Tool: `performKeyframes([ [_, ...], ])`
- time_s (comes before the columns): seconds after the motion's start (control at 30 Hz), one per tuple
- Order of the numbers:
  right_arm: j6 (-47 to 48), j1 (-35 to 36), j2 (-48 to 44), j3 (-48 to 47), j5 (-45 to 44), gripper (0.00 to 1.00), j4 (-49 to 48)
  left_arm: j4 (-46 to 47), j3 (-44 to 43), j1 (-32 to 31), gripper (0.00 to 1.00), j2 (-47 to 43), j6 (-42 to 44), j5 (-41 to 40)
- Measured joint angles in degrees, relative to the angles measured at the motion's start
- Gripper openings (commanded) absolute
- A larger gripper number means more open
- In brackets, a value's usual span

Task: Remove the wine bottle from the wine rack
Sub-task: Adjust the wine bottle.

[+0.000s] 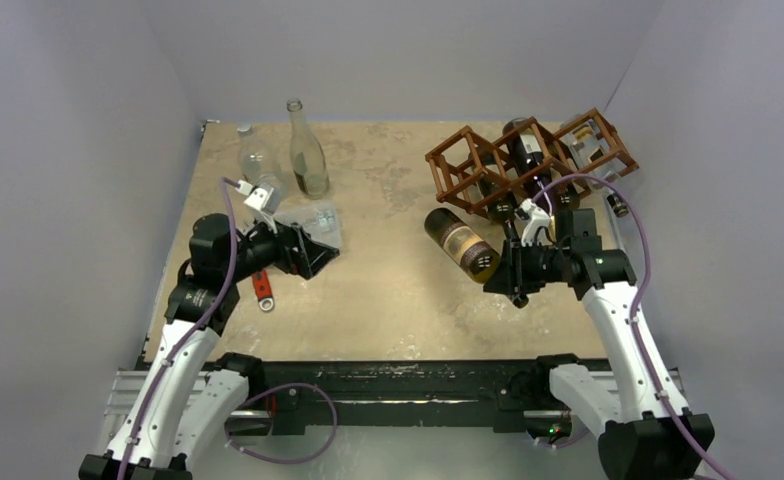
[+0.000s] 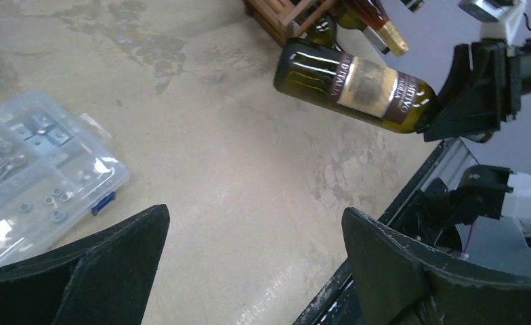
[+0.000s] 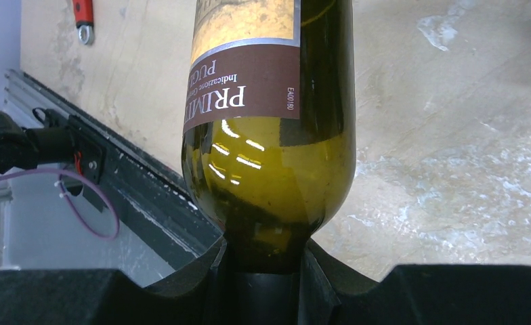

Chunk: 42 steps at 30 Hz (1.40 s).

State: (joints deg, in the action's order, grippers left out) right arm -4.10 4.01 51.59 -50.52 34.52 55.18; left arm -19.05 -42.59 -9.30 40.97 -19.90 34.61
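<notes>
Right gripper (image 3: 263, 271) clamps the neck of the wine bottle (image 1: 461, 243), just beside the wine rack (image 1: 480, 166), outside its cells. Left gripper (image 1: 313, 250), well apart, stands wide open.

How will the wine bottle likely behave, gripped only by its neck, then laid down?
The wine bottle is glossy glass, so it may slip or swivel in the right tool, which is shut on the narrow neck alone. Light shines through the body, so it is probably empty and light. Round-sided, it would likely roll if laid on the table.
</notes>
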Motion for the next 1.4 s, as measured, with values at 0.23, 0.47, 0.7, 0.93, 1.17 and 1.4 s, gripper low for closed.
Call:
performKeyframes([
  [0.23, 2.1, 3.1, 5.4, -3.9, 2.6, 0.00, -0.1, 4.6, 3.9, -8.7, 1.00, -3.8, 3.2, 3.7],
  [0.47, 11.2, 4.4, 12.6, -16.1, 5.6, 0.00, 2.7, 13.5, 9.1, -17.2, 1.00, -9.2, 10.5, 6.6],
  [0.7, 25.4, 5.6, 14.7, -21.4, 2.6, 0.00, 7.6, 15.6, 8.3, -31.0, 1.00, -6.0, 24.4, 1.5],
  [0.93, 37.2, 6.8, 16.3, -21.7, -2.8, 0.00, 14.2, 15.0, 3.6, -47.2, 1.00, 4.3, 41.0, -12.6],
  [1.17, 42.8, 11.1, 18.6, -21.6, -6.6, 0.00, 17.2, 22.7, 3.4, -55.9, 1.00, 16.9, 51.5, -26.7],
  [1.4, 42.4, 16.0, 19.9, -19.5, -7.1, 0.00, 16.7, 32.4, 3.4, -59.1, 1.00, 26.4, 54.1, -34.1],
])
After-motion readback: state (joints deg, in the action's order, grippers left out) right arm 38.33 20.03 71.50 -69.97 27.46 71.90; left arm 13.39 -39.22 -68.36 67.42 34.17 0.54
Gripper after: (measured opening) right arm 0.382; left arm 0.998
